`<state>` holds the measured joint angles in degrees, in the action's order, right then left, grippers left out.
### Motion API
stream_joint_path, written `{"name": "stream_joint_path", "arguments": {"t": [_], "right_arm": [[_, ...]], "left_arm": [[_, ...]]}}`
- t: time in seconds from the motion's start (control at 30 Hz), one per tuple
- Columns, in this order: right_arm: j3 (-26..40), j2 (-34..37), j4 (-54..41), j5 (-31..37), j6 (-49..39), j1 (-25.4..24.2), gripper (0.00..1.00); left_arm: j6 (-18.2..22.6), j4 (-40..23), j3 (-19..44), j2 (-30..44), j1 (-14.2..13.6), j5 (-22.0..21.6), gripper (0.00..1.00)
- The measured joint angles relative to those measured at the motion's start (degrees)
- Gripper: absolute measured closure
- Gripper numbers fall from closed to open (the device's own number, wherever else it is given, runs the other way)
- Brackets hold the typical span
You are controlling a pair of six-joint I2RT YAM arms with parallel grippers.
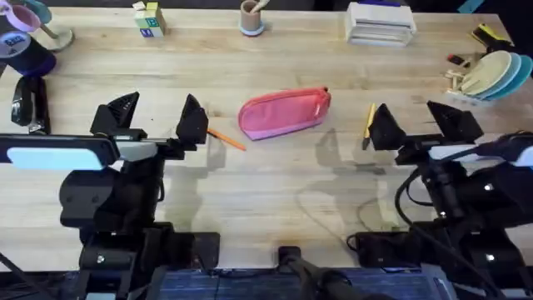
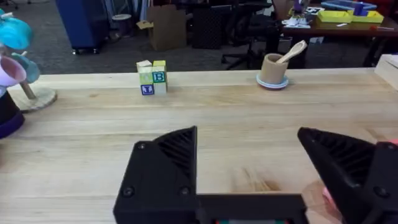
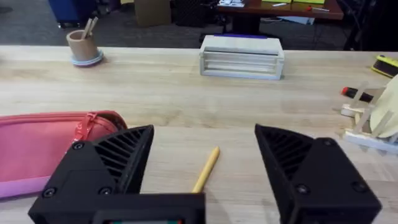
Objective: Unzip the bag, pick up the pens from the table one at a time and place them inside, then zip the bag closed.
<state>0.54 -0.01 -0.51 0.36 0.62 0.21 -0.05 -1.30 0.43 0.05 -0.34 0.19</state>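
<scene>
The pink bag (image 1: 283, 112) lies zipped at the table's (image 1: 266, 192) middle, its lighter band along the near edge; its right end shows in the right wrist view (image 3: 50, 152). An orange pen (image 1: 226, 139) lies just left of the bag, close to my left gripper (image 1: 158, 117), which stands open with nothing between its fingers (image 2: 165, 168). A yellow pen (image 1: 369, 123) lies right of the bag, beside the inner finger of my open right gripper (image 1: 420, 119). In the right wrist view the yellow pen (image 3: 206, 169) runs between the spread fingers (image 3: 106, 165).
Along the far edge stand lettered blocks (image 1: 150, 18), a cup with a wooden spoon (image 1: 252, 17) and a white box (image 1: 380, 23). A plate rack (image 1: 491, 75) sits at the far right, a mug stand (image 1: 37, 21) and a dark stapler (image 1: 29, 102) at the left.
</scene>
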Motion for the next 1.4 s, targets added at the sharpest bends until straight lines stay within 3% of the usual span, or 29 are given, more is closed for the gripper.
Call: {"name": "stream_joint_path", "arguments": {"t": [0.17,0.3,0.57,0.9,1.4], "right_arm": [[5.77,1.15,-5.41,0.0,0.02,0.0,0.004],[10.81,5.0,-8.73,0.0,0.02,0.0,0.004],[20.05,17.16,-12.25,0.0,0.02,0.0,0.004],[29.79,30.7,-12.37,-0.04,0.02,0.0,0.004],[31.69,34.62,-12.41,-0.07,0.02,0.0,0.004]], "left_arm": [[-0.13,-13.42,4.91,0.0,0.0,0.0,0.008],[-0.18,-19.9,10.0,0.02,0.0,-0.02,0.009],[-0.2,-21.27,18.12,4.64,0.0,-0.02,0.008],[-0.15,-25.35,29.64,21.27,0.0,0.02,0.01],[1.8,-36.32,47.68,44.8,0.0,3.53,0.009]]}}
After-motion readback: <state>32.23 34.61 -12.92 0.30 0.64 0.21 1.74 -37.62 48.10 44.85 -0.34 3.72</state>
